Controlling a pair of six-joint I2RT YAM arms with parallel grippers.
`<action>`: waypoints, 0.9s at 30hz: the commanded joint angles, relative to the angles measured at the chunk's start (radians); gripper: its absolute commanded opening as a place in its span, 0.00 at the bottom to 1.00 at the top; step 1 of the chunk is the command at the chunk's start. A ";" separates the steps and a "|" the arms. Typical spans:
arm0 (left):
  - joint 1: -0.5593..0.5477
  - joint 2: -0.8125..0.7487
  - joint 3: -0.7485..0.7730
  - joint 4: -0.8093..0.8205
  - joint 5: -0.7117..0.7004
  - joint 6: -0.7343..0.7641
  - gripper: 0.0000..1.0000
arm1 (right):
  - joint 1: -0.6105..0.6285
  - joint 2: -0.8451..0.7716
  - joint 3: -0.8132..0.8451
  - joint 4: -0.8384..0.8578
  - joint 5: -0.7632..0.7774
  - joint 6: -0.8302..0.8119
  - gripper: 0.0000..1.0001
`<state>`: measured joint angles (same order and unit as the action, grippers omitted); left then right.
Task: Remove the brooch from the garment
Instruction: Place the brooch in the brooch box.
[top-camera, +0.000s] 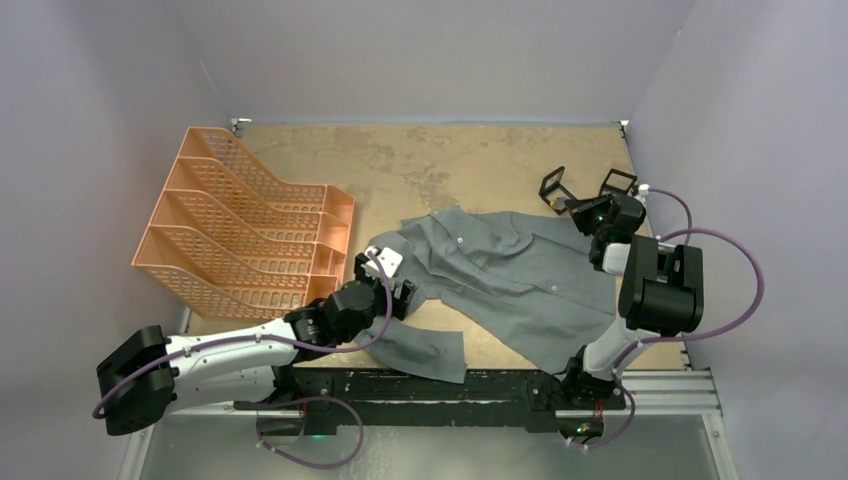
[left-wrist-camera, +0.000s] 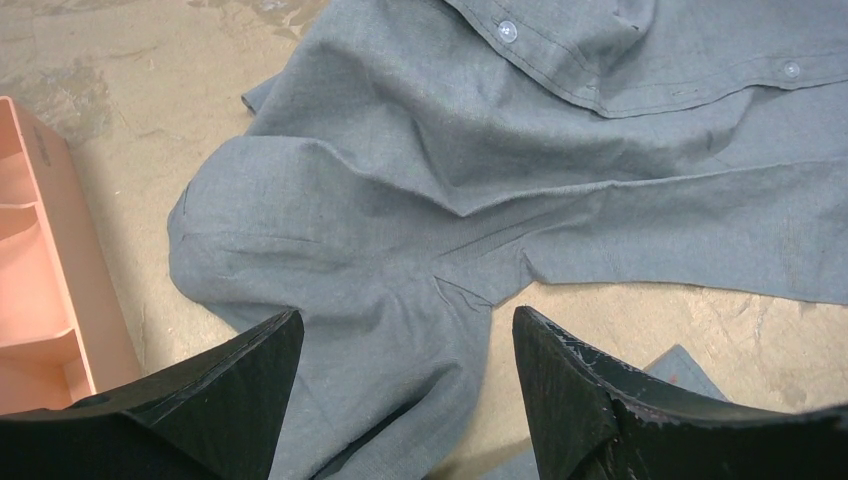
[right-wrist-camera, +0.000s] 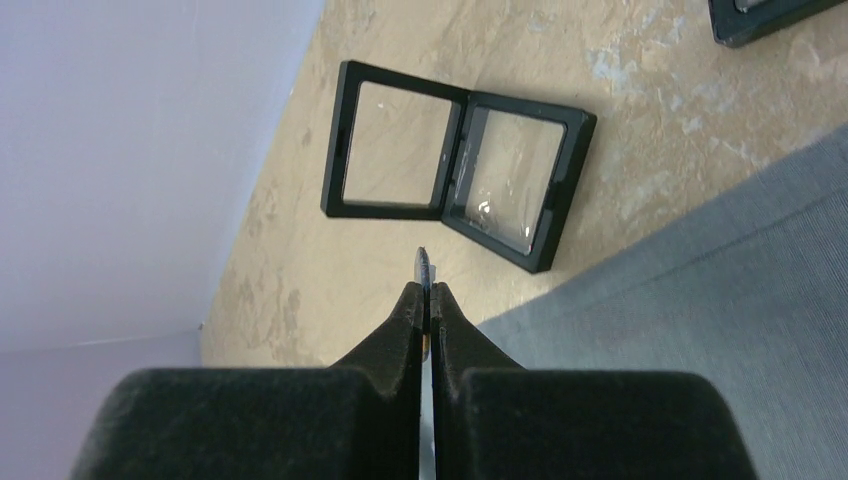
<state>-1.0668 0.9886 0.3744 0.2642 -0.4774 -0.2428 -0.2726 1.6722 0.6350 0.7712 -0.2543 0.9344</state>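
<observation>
1. the top view is bright and even; light falls from above, and the walls (top-camera: 420, 50) look pale, without glare.
2. soft, short shadows lie beside the orange rack (top-camera: 250, 230) and under folds of the shirt (top-camera: 500, 270).
3. left wrist view: the weave is sharp, but the black fingers (left-wrist-camera: 220, 400) of the left gripper (left-wrist-camera: 405, 318), near the lens, are slightly soft.
4. right wrist view: the clear panes of the open case (right-wrist-camera: 462, 150) carry small white glints.
5. the right gripper (right-wrist-camera: 428, 295) is blurred near the lens; the thin brooch (right-wrist-camera: 424, 262) at its tips is too soft for detail.
</observation>
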 joint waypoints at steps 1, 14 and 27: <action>0.004 0.003 0.027 0.010 -0.008 0.011 0.75 | -0.003 0.055 0.084 0.095 -0.011 0.045 0.00; 0.004 0.019 0.038 -0.002 0.013 0.009 0.75 | -0.004 0.179 0.202 0.021 0.046 0.059 0.00; 0.003 0.019 0.037 -0.002 0.026 0.007 0.75 | -0.003 0.251 0.233 0.021 0.038 0.065 0.00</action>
<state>-1.0668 1.0061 0.3752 0.2523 -0.4606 -0.2432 -0.2741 1.9175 0.8368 0.7727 -0.2264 0.9878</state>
